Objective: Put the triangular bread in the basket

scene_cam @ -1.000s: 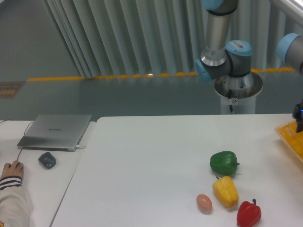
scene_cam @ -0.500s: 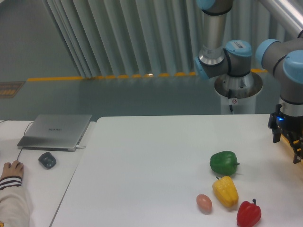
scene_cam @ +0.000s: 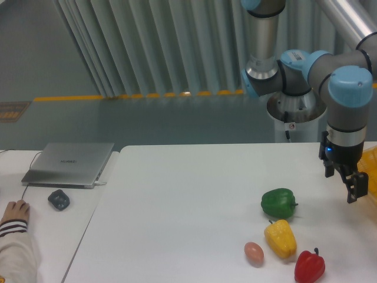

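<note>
The hand (scene_cam: 351,187) hung just beside the basket (scene_cam: 370,167), fingers apart and empty; the triangular bread was not visible.

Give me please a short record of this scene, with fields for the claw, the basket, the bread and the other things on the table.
claw: hangs above the table near its right edge, nothing visibly between its fingers; open
basket: only a yellow strip shows at the right edge, behind the claw
bread: not visible
vegetables: green pepper, yellow pepper, red pepper
egg: left of the yellow pepper
side desk: laptop, mouse, a person's hand
</note>
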